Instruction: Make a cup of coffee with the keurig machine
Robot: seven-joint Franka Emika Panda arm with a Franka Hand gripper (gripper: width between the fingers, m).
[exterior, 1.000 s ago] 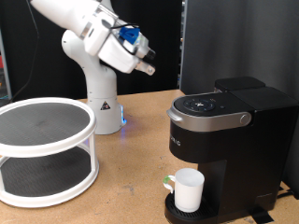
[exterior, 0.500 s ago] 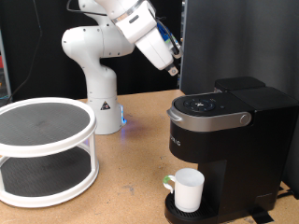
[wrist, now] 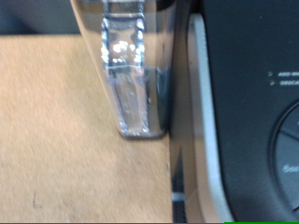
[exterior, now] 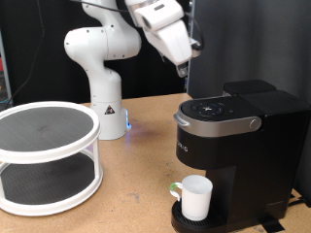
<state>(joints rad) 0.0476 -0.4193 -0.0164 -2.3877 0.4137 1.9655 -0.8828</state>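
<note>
Exterior view: plain white cup [exterior: 195, 197] under boxy matte-black keurig machine [exterior: 239, 146]

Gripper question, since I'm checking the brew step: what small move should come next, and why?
Probably lower the gripper toward the button panel on the keurig machine. The cup already sits on the drip tray under the spout, and the gripper hangs above the machine's top, holding nothing visible.

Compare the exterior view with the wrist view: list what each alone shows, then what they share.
Only the exterior view shows the cup on the drip tray under the spout, the white two-tier rack, the arm's base and the hand raised above the machine. Only the wrist view shows a clear plastic piece close up. Both share the keurig machine and the wooden table.
</note>
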